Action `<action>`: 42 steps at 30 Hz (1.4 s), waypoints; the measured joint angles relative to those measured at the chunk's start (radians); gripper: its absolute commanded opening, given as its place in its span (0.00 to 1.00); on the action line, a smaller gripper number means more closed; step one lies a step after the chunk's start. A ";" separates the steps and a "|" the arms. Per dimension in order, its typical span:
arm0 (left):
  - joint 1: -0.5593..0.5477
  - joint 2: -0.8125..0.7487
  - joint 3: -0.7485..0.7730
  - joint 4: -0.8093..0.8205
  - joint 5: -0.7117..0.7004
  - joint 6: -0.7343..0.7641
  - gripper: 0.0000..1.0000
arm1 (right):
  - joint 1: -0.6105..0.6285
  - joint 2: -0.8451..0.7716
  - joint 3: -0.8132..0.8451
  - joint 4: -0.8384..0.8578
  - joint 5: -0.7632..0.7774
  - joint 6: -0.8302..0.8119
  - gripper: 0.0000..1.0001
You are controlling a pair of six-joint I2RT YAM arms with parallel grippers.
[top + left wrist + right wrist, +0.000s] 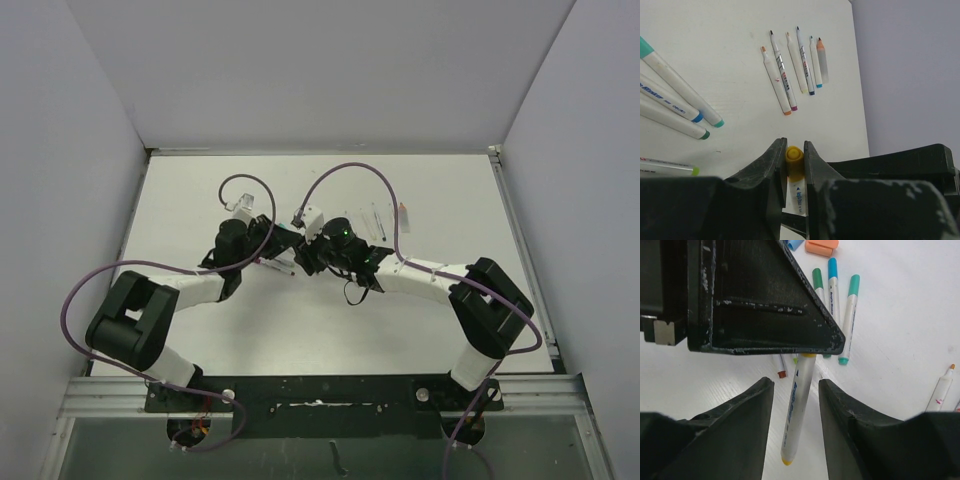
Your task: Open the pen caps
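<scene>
- Your left gripper (794,152) is clamped on the yellow cap (794,161). One black finger presses each side, and the cap's rounded end pokes out just past the fingertips.
- That cap sits on its pen. You can see the white barrel (795,410) running from under the left gripper towards the right one, with a small yellow plug at its far end.
- Your right gripper (796,385) stands parted around that barrel. The barrel lies between the two fingers, and white table (715,30) shows on either side of it, so neither pad is pressing on it.
- From above, you see both arms bent inward, with the two grippers nose to nose over the middle of the table.
- Just beyond the held pen, the right wrist view shows three capped pens (832,270) side by side, wearing green, blue and teal caps.
- Past those, at the top edge of the same view, a fat orange cap (821,246) and a blue cap (795,244) lie loose, near each other.
- Farther out, the left wrist view shows six uncapped pens (782,70) in a loose row, tips pointing away from you.
</scene>
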 measured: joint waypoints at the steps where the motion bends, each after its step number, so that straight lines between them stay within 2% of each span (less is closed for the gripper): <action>1: -0.005 0.000 0.000 -0.001 -0.001 0.001 0.00 | 0.000 0.000 0.001 0.000 0.000 0.000 0.37; 9: -0.028 -0.004 0.000 -0.006 -0.017 0.011 0.00 | -0.006 0.000 0.001 0.000 0.016 0.000 0.00; 20: -0.016 -0.079 -0.006 -0.079 -0.065 0.025 0.00 | -0.004 -0.006 0.002 0.028 0.010 0.016 0.00; 27: 0.055 -0.137 0.007 -0.145 0.039 0.033 0.00 | 0.009 -0.056 -0.048 0.115 0.010 0.035 0.00; 33: 0.245 -0.137 0.037 -0.156 -0.075 0.069 0.00 | 0.006 -0.102 -0.119 0.003 0.034 0.037 0.00; 38: 0.260 -0.146 0.024 -0.178 -0.078 0.076 0.00 | -0.015 -0.089 -0.096 -0.046 0.073 0.032 0.00; 42: 0.263 -0.222 -0.034 -0.236 -0.080 0.096 0.00 | -0.084 0.017 0.033 -0.084 0.123 0.012 0.00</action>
